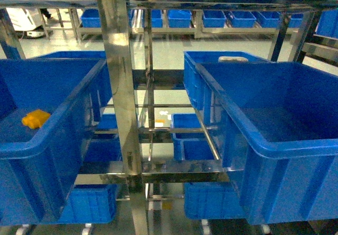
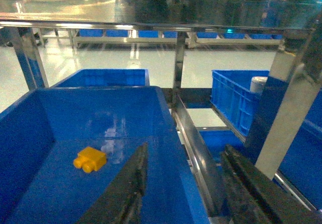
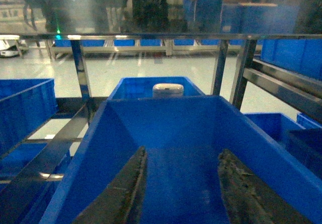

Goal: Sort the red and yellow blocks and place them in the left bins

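1. Fingers of the left end effector stand wide apart with nothing between them. They are held in front of the right wall of the left bin, with neither finger inside it or over the steel rail. A careless move forward could strike that wall or rail.
2. Fingers of the right end effector are also spread and empty, held in front of the right bin. That bin looks empty, so there is nothing for it to pick here; any block dropped there would land on the wrong side.
3. Yellow block lies on the floor of the left bin, near its middle and apart from the walls. It seems already sorted, so another grab at it would only disturb it.
4. Red block is not visible in any view. I cannot tell where it is, and searching blindly risks bumping the steel post in front of the head camera.
5. Farther back, a pale round object sits in the rear bin; it could be mistaken for a target.
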Robot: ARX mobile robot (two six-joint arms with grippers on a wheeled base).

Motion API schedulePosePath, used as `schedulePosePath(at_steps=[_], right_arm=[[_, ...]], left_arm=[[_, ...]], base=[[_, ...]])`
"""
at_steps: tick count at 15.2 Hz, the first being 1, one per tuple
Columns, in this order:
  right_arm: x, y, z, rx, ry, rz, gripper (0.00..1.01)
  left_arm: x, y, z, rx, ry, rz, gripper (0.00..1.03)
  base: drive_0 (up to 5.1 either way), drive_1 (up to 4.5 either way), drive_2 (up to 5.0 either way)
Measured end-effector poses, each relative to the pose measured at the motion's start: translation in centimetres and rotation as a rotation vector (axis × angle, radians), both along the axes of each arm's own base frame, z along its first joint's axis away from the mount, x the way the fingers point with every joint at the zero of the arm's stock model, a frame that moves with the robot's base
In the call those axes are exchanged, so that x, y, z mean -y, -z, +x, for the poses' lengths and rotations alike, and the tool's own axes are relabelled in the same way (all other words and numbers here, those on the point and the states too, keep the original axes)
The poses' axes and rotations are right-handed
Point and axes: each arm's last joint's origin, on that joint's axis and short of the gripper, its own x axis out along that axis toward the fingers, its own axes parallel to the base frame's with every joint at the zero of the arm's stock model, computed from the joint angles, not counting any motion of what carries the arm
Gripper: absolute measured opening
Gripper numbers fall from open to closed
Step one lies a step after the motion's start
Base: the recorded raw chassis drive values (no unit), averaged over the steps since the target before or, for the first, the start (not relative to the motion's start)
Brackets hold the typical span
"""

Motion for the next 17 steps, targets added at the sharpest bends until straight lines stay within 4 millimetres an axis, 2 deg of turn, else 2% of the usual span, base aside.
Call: schedulePosePath(at_steps=[1,3,4,8,12,15,16,17], right_arm=[[0.7,0.2,-1.9,0.013,0.005,-0.005,0.27],[1.1,1.4,-3.8,-0.028,0.003,-0.014,0.05],[1.2,1.4,-4.7,-0.021,-0.005,-0.018,0.02],[2.7,1.6,-6.8,-0.014,0.012,-0.017,0.02],[2.7,2.0,-7.5,0.024,0.011,-0.017,0.02],[2.7,2.7,-7.9,-0.02,0.006,-0.017,0.02],[2.6,3.3,-8.8,-0.047,0.002,-0.017,0.02],[2.6,2.9,-9.2,-0.024,0.002,-0.017,0.02]], left_arm=[[-1.0,0.6,-1.3,0.007,0.003,0.013,0.26],[-1.2,1.3,-2.6,0.005,-0.009,0.013,0.06],[-1.2,1.6,-3.1,0.001,-0.001,0.014,0.02],[-1.1,2.3,-4.7,0.005,0.002,0.014,0.02],[-1.2,2.5,-5.1,0.004,-0.001,0.014,0.02],[-1.1,2.8,-5.6,0.002,0.002,0.014,0.02],[-1.1,2.9,-6.0,0.002,0.002,0.014,0.02],[-1.1,3.1,-6.4,-0.001,0.002,0.014,0.02]], base=[[0.0,0.0,0.0],[0.0,0.0,0.0],[0.0,0.0,0.0],[0.0,0.0,0.0],[0.0,0.0,0.0],[0.0,0.0,0.0],[0.0,0.0,0.0],[0.0,0.0,0.0]])
